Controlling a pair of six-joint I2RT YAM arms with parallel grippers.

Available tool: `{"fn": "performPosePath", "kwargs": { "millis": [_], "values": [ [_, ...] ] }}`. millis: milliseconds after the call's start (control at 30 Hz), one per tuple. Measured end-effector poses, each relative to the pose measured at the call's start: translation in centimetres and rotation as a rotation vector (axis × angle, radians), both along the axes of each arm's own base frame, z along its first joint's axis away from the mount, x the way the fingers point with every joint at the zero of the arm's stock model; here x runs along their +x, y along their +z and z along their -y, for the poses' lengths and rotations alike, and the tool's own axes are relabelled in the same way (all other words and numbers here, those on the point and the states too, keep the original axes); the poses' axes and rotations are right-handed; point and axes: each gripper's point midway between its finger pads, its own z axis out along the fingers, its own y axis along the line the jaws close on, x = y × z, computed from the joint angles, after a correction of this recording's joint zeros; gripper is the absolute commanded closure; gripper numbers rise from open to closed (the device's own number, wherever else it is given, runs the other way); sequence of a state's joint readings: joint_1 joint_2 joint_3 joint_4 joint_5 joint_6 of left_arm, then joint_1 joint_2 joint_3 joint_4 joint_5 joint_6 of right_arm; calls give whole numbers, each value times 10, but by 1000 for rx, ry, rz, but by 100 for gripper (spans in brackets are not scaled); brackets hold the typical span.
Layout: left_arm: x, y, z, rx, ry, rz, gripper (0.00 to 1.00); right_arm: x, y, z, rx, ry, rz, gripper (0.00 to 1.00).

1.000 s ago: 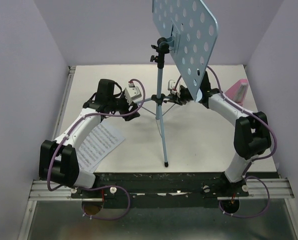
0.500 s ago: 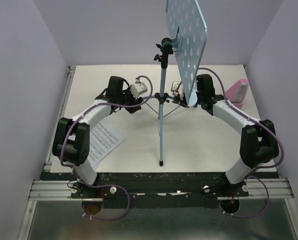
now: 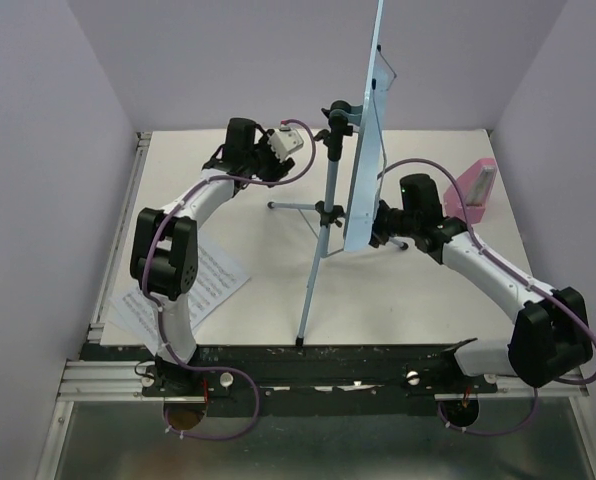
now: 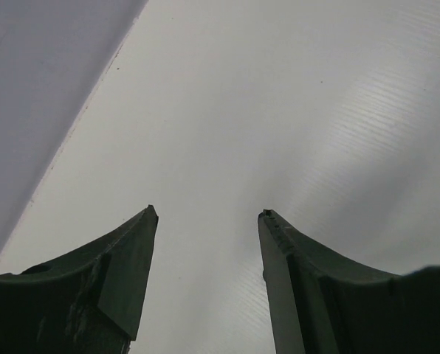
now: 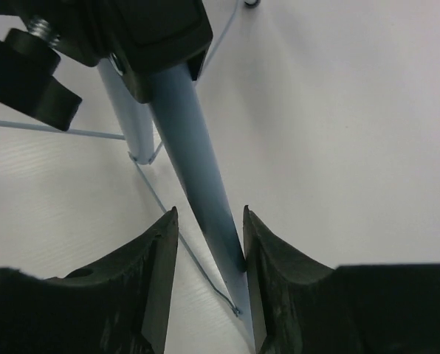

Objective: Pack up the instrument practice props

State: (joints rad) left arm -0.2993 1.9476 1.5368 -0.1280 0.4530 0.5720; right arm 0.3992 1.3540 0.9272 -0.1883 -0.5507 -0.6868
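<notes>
Pale lilac walls box in a white table. The overhead view shows one light-blue hole-punched music stand mid-table, its desk edge-on. One pink wedge metronome sits far right. White sheet-music pages overlap near left, print unreadable. Only its wrist view shows the right gripper spread around a stand tube, which touches one finger. The left gripper gapes empty over the table.

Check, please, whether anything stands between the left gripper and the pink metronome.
Yes. The music stand, with its edge-on desk, stands mid-table between the left gripper just left of it and the metronome at the far right.
</notes>
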Motion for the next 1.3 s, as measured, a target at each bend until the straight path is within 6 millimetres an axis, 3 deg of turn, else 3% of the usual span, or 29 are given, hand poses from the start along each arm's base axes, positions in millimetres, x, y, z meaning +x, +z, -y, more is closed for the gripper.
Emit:
{"fn": "performPosePath", "kwargs": {
  "millis": [133,267,367,433,467,500,633,700,833,1000,1200,1300],
  "values": [
    [-3,8,-14,-13,25,-1,27,-22,3,-7,54,-16,-113,38],
    [-43,21,-45,-54,46,-77,25,-38,17,-5,77,-7,-168,32],
    [-99,45,-59,-117,18,-129,20,-47,43,-8,145,25,-173,26],
    [-152,63,-50,-170,-58,-147,17,-51,64,-14,192,59,-162,25],
    [-168,65,-46,-184,-83,-163,15,-52,76,-17,219,80,-155,25],
    [-200,74,-34,-205,-148,-162,14,-53,85,-20,238,96,-149,25],
    [-271,73,-6,-226,-311,-217,14,-56,104,-27,321,167,-165,24],
    [-288,63,3,-223,-345,-269,14,-57,112,-32,370,220,-177,23],
    [-307,35,11,-199,-355,-408,14,-58,134,-48,491,352,-191,23],
    [-316,24,12,-148,-361,-474,15,-51,149,-69,611,480,-253,28],
    [-310,31,20,-129,-367,-462,18,-58,142,-93,648,577,-353,48],
    [-314,29,25,-117,-384,-461,20,-64,147,-98,650,614,-353,69]
  ]
}}
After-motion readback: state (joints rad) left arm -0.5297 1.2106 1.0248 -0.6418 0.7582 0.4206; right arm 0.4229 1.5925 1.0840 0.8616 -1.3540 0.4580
